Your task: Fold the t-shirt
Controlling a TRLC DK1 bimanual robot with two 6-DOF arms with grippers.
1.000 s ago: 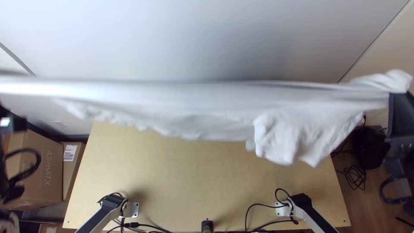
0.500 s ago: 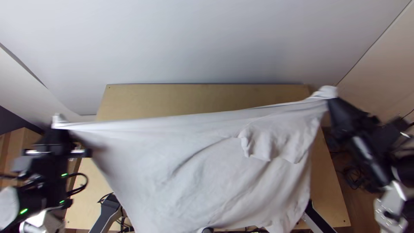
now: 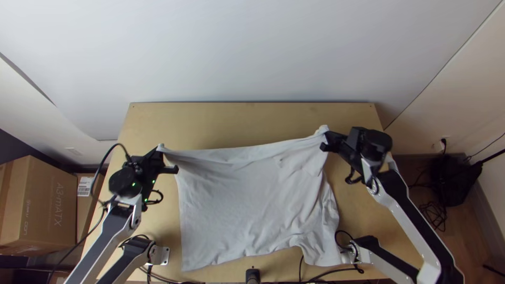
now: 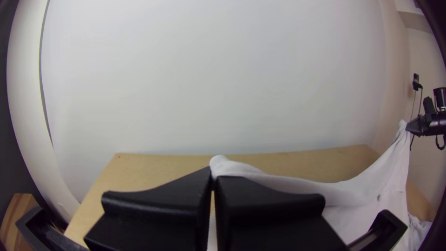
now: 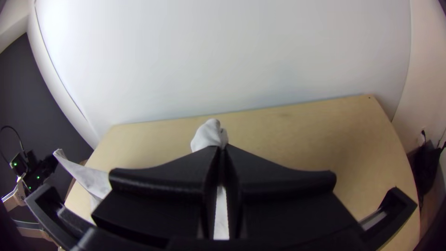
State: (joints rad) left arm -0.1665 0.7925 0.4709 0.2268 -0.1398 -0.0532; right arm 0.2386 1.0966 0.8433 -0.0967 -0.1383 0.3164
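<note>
Stretched between two robot arms, a white T-shirt hangs by its upper corners over the light wooden table, its top edge drawn across with a slight sag. The left arm extends up the picture from the lower left in the top view, its black wrist joint over the table's left side and its left gripper angled up and inward. Opposite, the right arm slants up and inward from the lower right, its right gripper pointing across toward the middle, a little higher in the picture than its counterpart. In the left wrist view, the black fingers are pressed together, pinching one corner of the shirt, a rounded fold of cloth poking out past the tips. The fingers in the right wrist view are likewise closed on the other corner, a small bunch standing beyond them. Below, the cloth falls in a single broad sheet, lightly creased, toward the arms' bases; whether its lower edge touches the tabletop cannot be told.
</note>
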